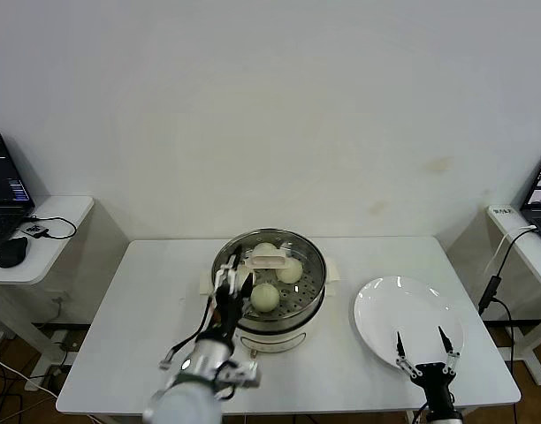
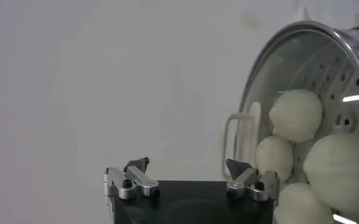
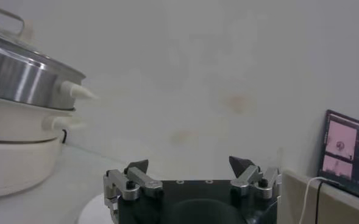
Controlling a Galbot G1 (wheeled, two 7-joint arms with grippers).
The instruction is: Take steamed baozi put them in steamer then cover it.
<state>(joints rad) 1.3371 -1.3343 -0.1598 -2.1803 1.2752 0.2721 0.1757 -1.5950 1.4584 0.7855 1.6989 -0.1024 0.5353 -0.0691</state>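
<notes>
1. Left gripper (image 1: 228,284) – jaws spread wide, holding nothing, at the steamer's (image 1: 288,320) left rim.
2. Cover (image 1: 269,261) sits on the steamer at table (image 1: 129,344) centre; baozi (image 1: 265,298) visible inside through the glass.
3. White plate (image 1: 377,309) just right of the steamer.
4. Right gripper (image 1: 423,350) – fully open, empty, above the plate's near edge.

Four baozi (image 2: 295,114); one steamer (image 1: 299,311); one cover (image 1: 270,258); one plate (image 1: 377,311); two laptops (image 1: 5,190).
</notes>
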